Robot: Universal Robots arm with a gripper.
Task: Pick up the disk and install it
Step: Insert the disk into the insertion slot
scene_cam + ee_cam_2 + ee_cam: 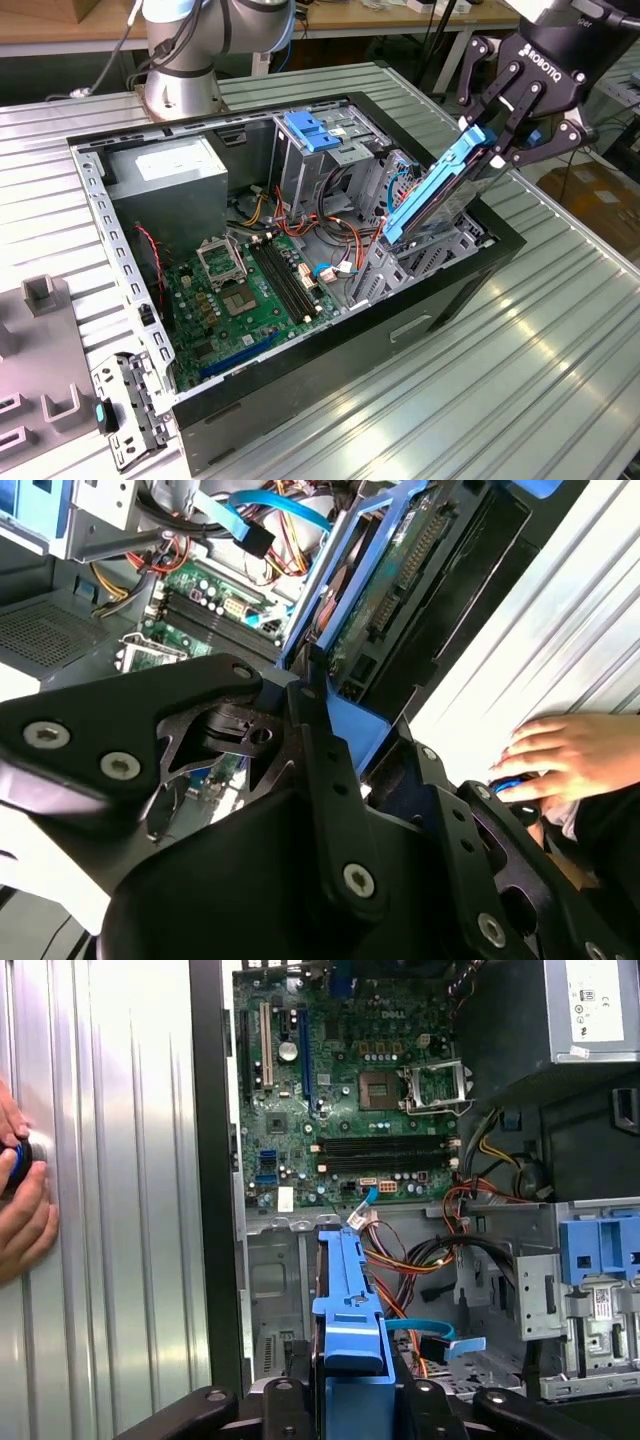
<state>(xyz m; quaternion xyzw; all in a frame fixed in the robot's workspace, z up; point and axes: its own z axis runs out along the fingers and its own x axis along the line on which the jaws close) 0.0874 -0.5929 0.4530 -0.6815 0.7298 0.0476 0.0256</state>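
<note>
Blue-railed and tilted, the disk (432, 192) sits clamped in my gripper (490, 146), its lower end at the mouth of the metal drive bay (400, 268) inside the open computer case (300, 400). I judge insertion is under way; seating it calls for squaring the rails with the bay.

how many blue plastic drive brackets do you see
2: one frames the disk held tilted in the pincer over the case at the exterior view's right; the other is the fixed bracket atop the metal cage. More may be hidden.
</note>
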